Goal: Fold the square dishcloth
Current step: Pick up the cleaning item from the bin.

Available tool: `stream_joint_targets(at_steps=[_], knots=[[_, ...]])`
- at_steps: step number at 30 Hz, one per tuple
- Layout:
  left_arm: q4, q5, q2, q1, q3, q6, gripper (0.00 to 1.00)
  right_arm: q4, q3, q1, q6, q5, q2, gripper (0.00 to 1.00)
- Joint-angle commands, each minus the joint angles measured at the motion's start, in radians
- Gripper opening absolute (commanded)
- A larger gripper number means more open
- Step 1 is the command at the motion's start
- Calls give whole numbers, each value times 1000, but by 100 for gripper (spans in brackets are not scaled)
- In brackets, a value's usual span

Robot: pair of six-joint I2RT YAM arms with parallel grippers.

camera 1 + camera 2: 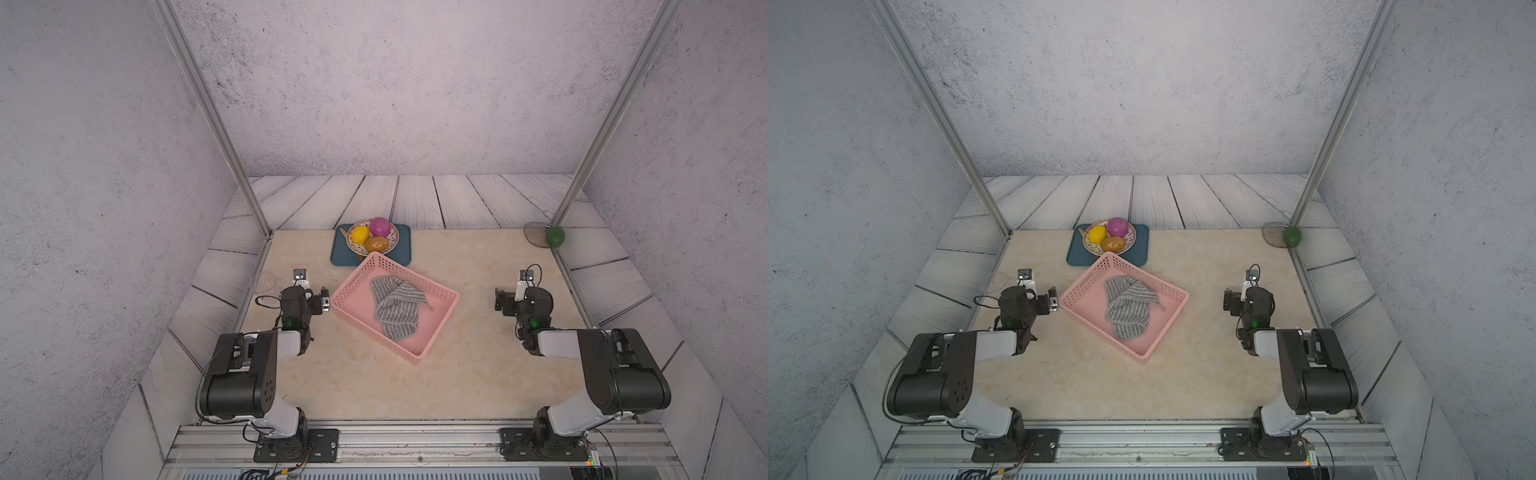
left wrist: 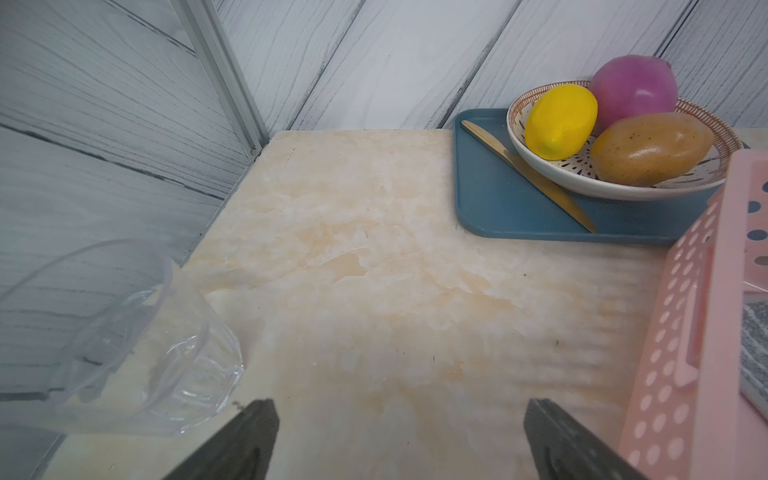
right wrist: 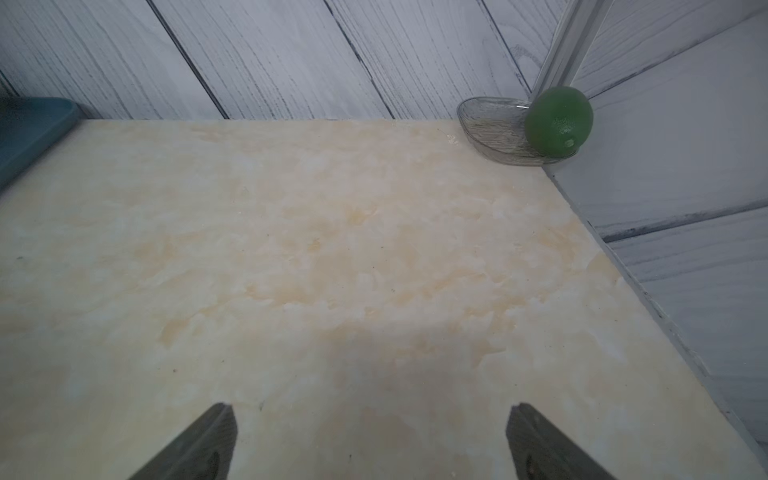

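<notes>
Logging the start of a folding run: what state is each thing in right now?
Grey striped square dishcloth: crumpled, unfolded, in the pink perforated plastic basket.
Basket: upright, holding only the dishcloth.
Left pincer: open, empty.
Right pincer: open, empty.
Clear plastic cup: empty.
Patterned ceramic bowl: full, on the blue tray.
Small glass dish: holds a green lime.

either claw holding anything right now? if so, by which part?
Nothing held: left claw and right claw are both open and empty. The square dishcloth lies crumpled in the pink basket, untouched.
</notes>
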State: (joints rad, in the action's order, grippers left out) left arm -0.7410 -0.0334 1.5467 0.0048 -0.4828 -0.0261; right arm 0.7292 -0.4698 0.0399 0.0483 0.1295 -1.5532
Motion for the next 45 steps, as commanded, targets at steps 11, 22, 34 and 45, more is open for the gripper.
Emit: stream_joint_targets(at_steps=[11, 22, 34, 45], knots=[[0, 0, -16, 8, 12, 5, 100, -5, 10, -3, -5, -8, 20, 99], [0, 0, -16, 7, 12, 5, 100, -4, 10, -4, -5, -7, 20, 99], [84, -11, -58, 7, -29, -1, 100, -288, -97, -3, 52, 86, 131, 99], [556, 17, -209, 5, -200, -124, 100, -739, -250, 8, 398, 70, 318, 99]])
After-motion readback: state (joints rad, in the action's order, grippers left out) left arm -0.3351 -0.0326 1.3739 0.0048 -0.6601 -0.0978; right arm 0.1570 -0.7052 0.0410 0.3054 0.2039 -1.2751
